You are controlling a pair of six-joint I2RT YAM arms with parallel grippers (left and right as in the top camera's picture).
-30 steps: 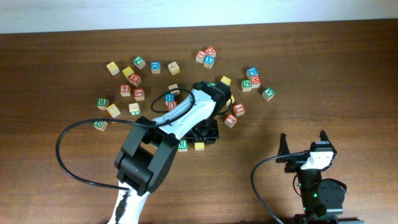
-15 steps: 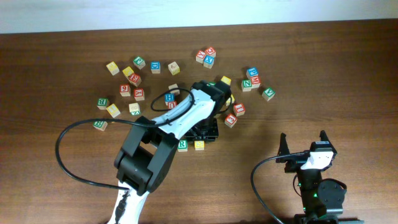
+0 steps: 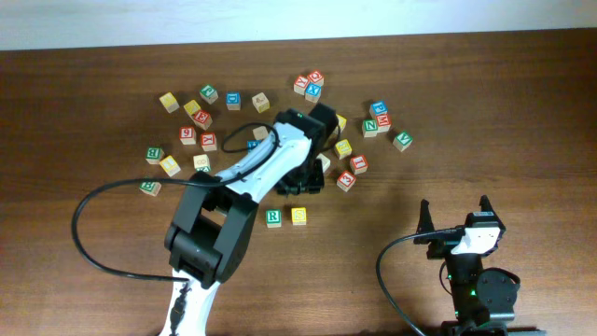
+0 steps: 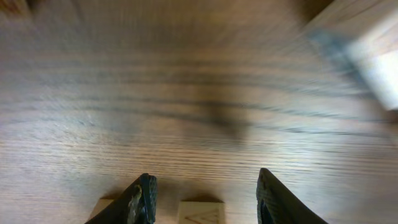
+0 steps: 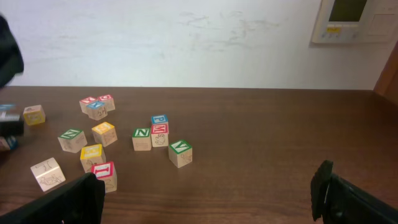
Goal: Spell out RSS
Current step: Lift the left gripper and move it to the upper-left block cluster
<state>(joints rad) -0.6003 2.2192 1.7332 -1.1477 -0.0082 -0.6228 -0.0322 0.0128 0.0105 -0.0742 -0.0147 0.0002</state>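
Observation:
A green R block [image 3: 273,217] and a yellow block [image 3: 298,216] lie side by side on the table, in front of the scattered blocks. My left gripper [image 3: 300,185] hangs just behind them, open and empty. In the blurred left wrist view the left gripper [image 4: 205,186] is open, with a pale wooden block [image 4: 202,213] low between its fingers and untouched. A second block [image 4: 102,208] shows behind the left finger. My right gripper [image 3: 457,217] is open and empty at the front right, far from the blocks. It also shows in the right wrist view [image 5: 208,199].
Several letter blocks are scattered across the back: a group at the left [image 3: 196,131], three at the top middle [image 3: 310,86], a cluster at the right [image 3: 381,119] and a red block [image 3: 346,180] near the left gripper. The left arm's cable loops at the left [image 3: 93,233].
My left gripper has pulled back from the R and yellow blocks, which now lie uncovered on the table. The right arm has not moved.

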